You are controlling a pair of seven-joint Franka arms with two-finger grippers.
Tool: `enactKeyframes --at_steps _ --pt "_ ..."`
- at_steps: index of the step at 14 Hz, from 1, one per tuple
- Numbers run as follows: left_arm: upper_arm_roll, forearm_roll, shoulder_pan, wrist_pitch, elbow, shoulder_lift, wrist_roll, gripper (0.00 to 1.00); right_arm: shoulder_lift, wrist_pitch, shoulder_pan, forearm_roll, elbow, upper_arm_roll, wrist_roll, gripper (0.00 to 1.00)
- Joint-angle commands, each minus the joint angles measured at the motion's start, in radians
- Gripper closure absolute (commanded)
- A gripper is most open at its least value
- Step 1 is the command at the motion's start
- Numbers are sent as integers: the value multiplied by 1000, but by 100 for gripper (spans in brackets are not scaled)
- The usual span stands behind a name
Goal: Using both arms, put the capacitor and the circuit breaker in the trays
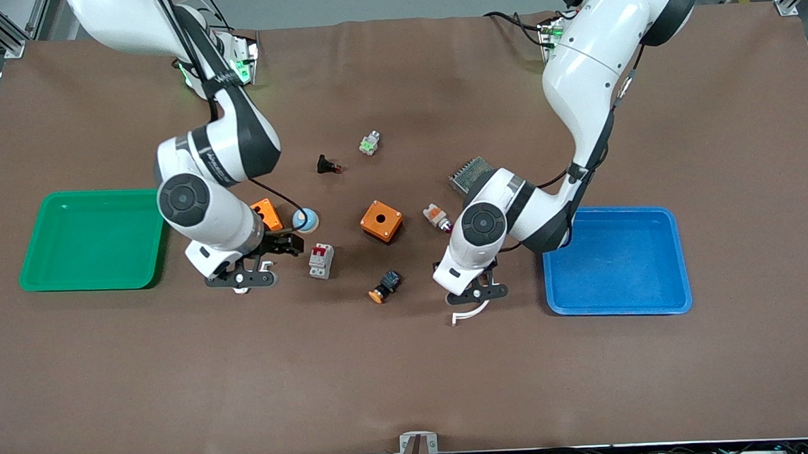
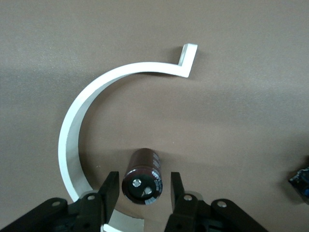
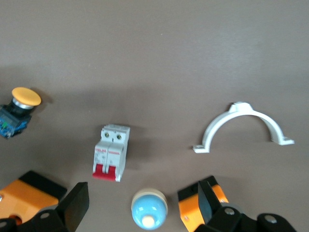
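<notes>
The capacitor (image 2: 142, 182), a small dark cylinder with silvery terminals on its end, stands on the mat between the fingers of my closing left gripper (image 2: 142, 191); the jaws flank it with gaps on both sides. In the front view my left gripper (image 1: 478, 293) hides it. The circuit breaker (image 1: 321, 260), white-grey with red levers, lies on the mat and also shows in the right wrist view (image 3: 111, 152). My right gripper (image 1: 283, 244) is open and empty beside it, over a blue dome (image 3: 149, 208).
A white curved clamp (image 2: 96, 104) rings the capacitor. A green tray (image 1: 92, 278) lies at the right arm's end, a blue tray (image 1: 618, 299) at the left arm's. Orange boxes (image 1: 381, 221) (image 1: 267, 212), an orange-capped push-button (image 1: 384, 287), a white pipe clamp (image 3: 244, 126) and other small parts lie mid-table.
</notes>
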Motion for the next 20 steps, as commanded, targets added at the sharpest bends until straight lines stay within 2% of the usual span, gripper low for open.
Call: enactKeyframes --at_steps 1,3,6,7,9,13,15,18,19,20 --pt "9 26 -12 3 32 19 -10 75 45 40 30 23 6 -8 48 0" --pt "10 26 -9 8 32 11 -12 96 68 53 51 30 6 -6 70 0" --pt "10 75 27 -4 28 -33 -15 100 106 91 57 65 6 -6 70 0" --pt "10 85 61 -21 16 -68 -12 100 120 106 60 100 7 -6 68 0" --pt "9 86 110 -69 -10 -128 16 100 146 138 71 115 7 -6 68 0" --pt "3 86 265 -103 -143 -257 175 100 180 160 85 116 7 -5 68 3" --pt "-1 86 342 -101 -226 -305 269 100 188 161 93 116 7 -5 68 30" --pt "-4 88 448 -58 -347 -365 359 100 188 160 99 118 9 -6 70 65" --pt "-4 86 466 -29 -391 -377 376 100 185 152 97 119 9 -6 70 70" --pt "-4 86 478 -3 -437 -383 381 100 179 148 93 118 13 -6 68 71"
